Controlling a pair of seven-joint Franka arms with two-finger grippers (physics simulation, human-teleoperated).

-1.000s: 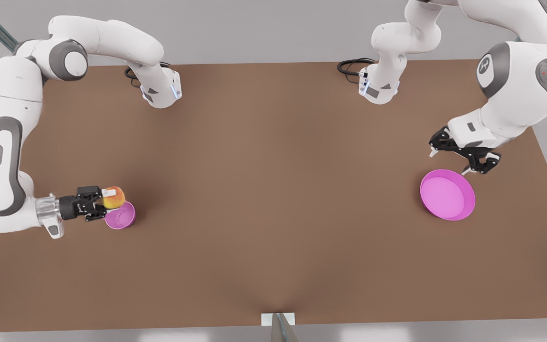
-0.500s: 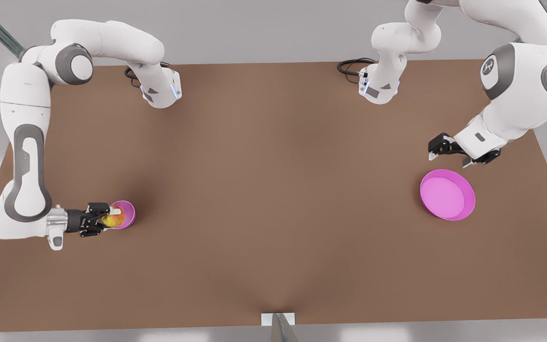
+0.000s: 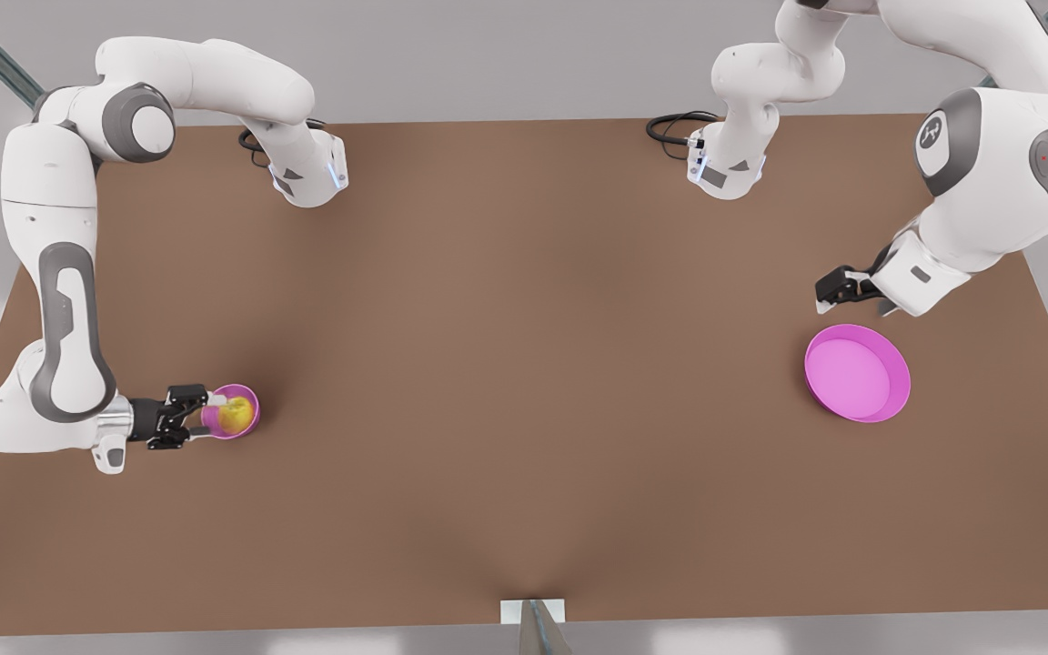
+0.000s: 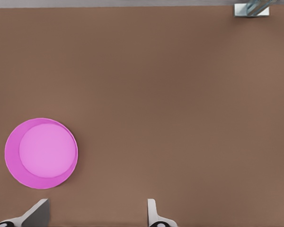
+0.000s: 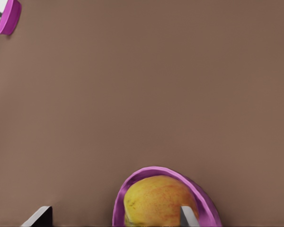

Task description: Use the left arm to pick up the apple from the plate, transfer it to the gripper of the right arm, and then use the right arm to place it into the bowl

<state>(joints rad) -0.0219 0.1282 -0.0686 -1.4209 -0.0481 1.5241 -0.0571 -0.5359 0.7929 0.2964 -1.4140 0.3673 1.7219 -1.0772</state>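
- Apple [image 3: 235, 415]: small, yellow with red-orange flush. It sits inside the bowl [image 3: 249, 401], at the front view's left side of the table. My right wrist view shows the apple [image 5: 157, 201] with the bowl [image 5: 203, 201] rim curving around it.
- Bowl: small, deep, pink-purple, upright on the table surface, well apart from the plate.
- My right gripper [image 3: 199, 418]: compact, black, behind a silver wrist ring. It reaches in sideways at the bowl's rim on the front view's left. Its 2 fingers are spread apart, with 1 pale fingertip [image 5: 188, 216] seen against the apple and the other fingertip [image 5: 39, 216] off over bare table. I cannot tell whether the nearer tip touches the fruit; nothing is clamped between the 2.
- Plate [image 3: 857, 372]: wide, shallow, magenta, at the front view's right side. It carries nothing. In my left wrist view the plate [image 4: 41, 153] lies flat on the brown top.
- My left gripper [image 3: 847, 289]: black, partly tucked behind its white wrist, above the table just beyond the plate's far edge, apart from the plate. This arm waits. Its 2 pale fingertips [image 4: 38, 213] stand wide apart in my left wrist view, holding nothing.
- Table [image 3: 524, 364]: plain brown top carrying both arm bases, bowl and plate.
- Cables [image 3: 674, 125]: 1 black loop beside each arm base at the table's far edge.
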